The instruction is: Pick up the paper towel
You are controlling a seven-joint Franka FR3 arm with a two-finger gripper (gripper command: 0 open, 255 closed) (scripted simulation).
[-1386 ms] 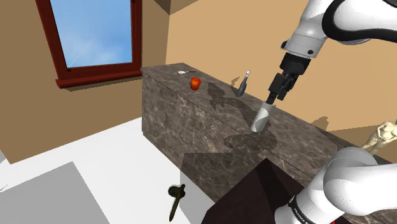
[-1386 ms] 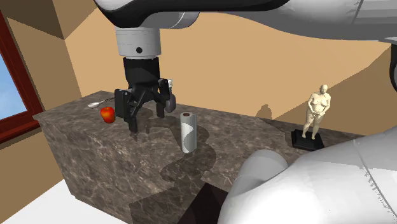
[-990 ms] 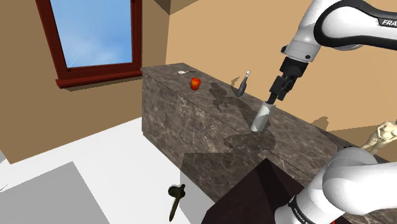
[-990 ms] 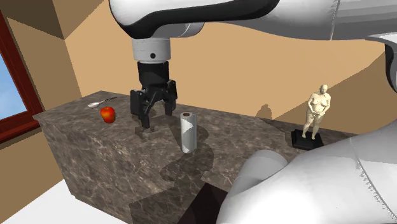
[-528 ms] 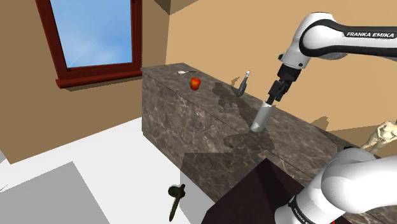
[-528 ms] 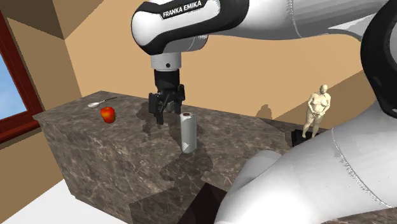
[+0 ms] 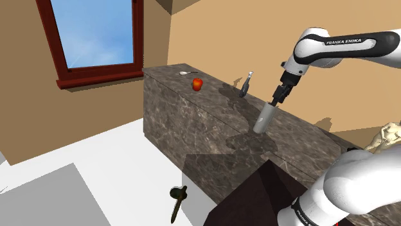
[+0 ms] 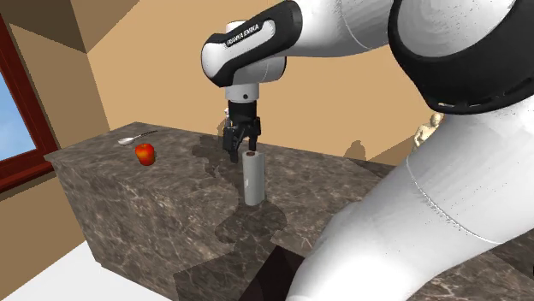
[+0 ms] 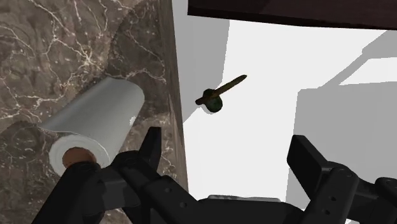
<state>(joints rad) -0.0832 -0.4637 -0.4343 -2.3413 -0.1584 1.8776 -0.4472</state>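
- A room with tan walls and a white floor (image 7: 96,154). A red-framed window (image 7: 96,38) sits at the shoulder view's left. A long block with a dark veined marble tabletop (image 8: 171,192) runs across the middle.
- The black hand (image 8: 240,147) hangs from the white arm, pointing down over the middle of the tabletop. Its tips are about level with the top of the roll.
- In the wrist view the hand (image 9: 226,141) is spread, its two fingers (image 9: 151,147) wide apart with nothing gripped. Bare floor shows between them.
- The paper towel roll (image 8: 252,178), white-grey with a brown core, stands upright on the tabletop just below the hand and slightly to the second exterior view's right of it.
- In the wrist view the paper towel roll (image 9: 95,124) lies outside one finger, not between the two, and near the tabletop's edge. Whether that finger touches it cannot be told.
- In the shoulder view the roll (image 7: 263,118) stands just under the hand (image 7: 277,97).
- A dark bottle (image 7: 246,84) stands farther along the tabletop, beyond the roll.
- A red apple (image 8: 145,154) lies well apart from the roll, toward the tabletop's far left end in both exterior views. A spoon (image 8: 133,138) lies past it.
- A pale figurine (image 7: 385,135) shows at the shoulder view's right edge.
- A dark long-necked object (image 9: 219,95) lies on the floor beside the block.
- The dark brown stand (image 7: 257,196) sits at the shoulder view's near right.
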